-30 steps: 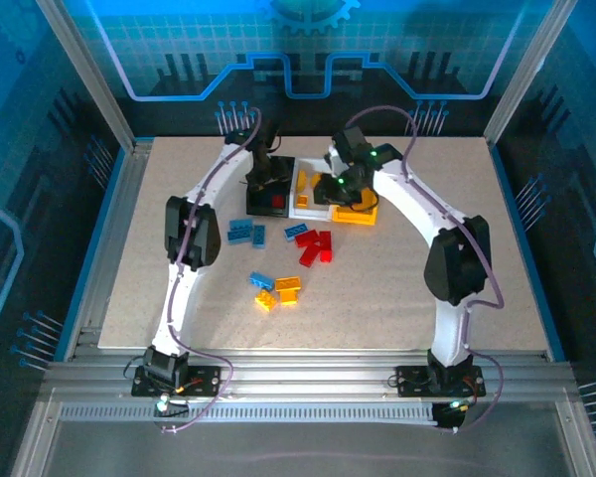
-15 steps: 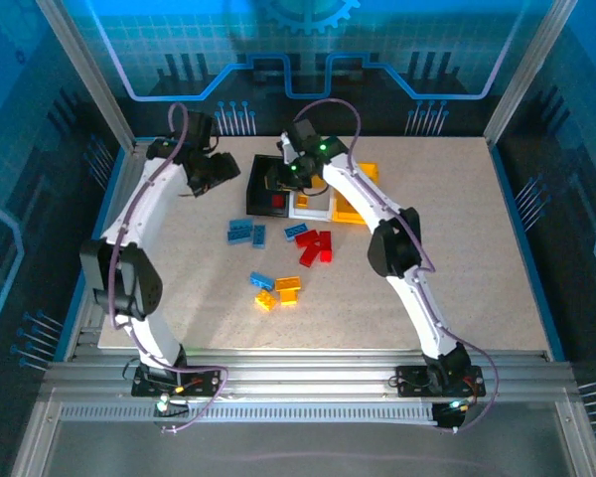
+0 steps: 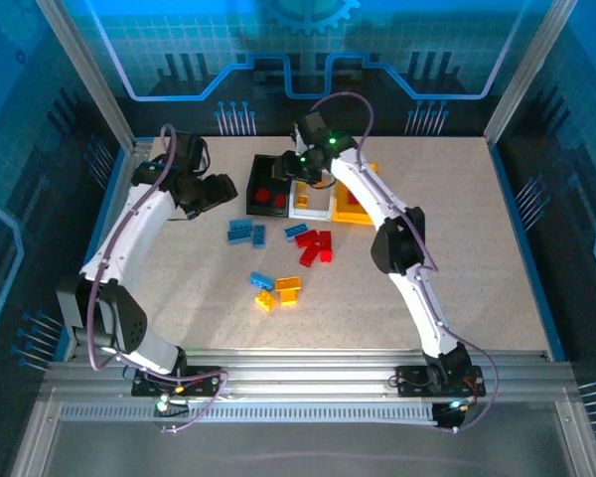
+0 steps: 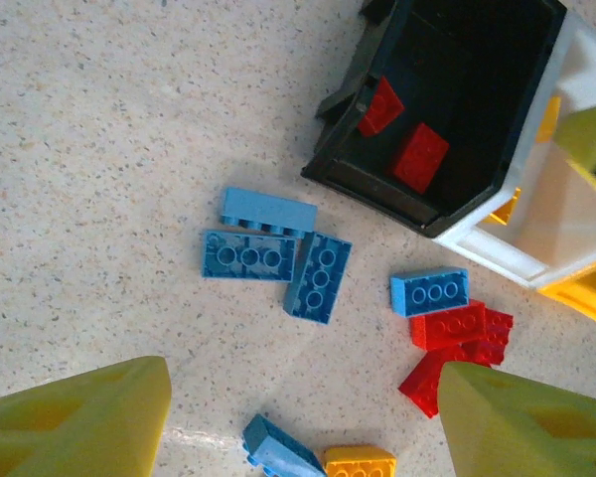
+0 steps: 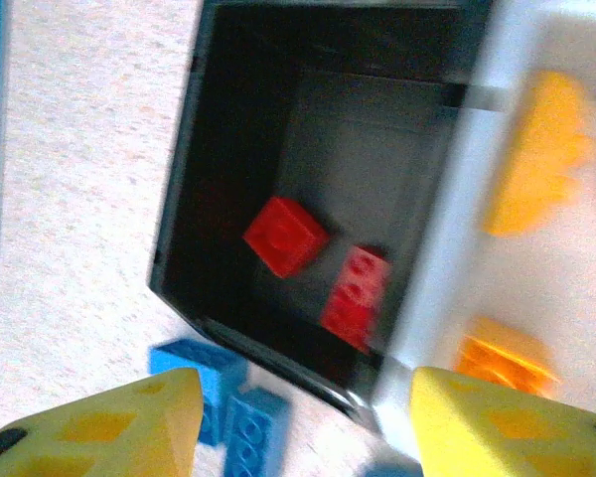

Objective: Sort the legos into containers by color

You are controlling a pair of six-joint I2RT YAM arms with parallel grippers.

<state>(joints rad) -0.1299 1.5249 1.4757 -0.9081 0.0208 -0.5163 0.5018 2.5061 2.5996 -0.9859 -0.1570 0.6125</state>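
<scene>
The black container (image 3: 252, 187) holds two red legos (image 3: 272, 198), which also show in my right wrist view (image 5: 285, 235) and left wrist view (image 4: 420, 157). Beside it stand the white container (image 3: 313, 210), with orange legos (image 5: 536, 149) in it, and the yellow container (image 3: 354, 215). My right gripper (image 3: 284, 169) hovers over the black container, open and empty (image 5: 308, 427). My left gripper (image 3: 219, 189) is left of that container, open and empty (image 4: 298, 427). Loose blue legos (image 4: 248, 255) and red legos (image 4: 457, 328) lie on the table.
More loose bricks lie toward the front: a blue one (image 3: 261, 280) and yellow ones (image 3: 288, 286). The right arm arches over the white and yellow containers. Metal frame posts and blue walls ring the table (image 3: 457, 278).
The right gripper swung from the white container to over the black one and opened; a second red lego now lies in the black container. The left arm drew back to the left.
</scene>
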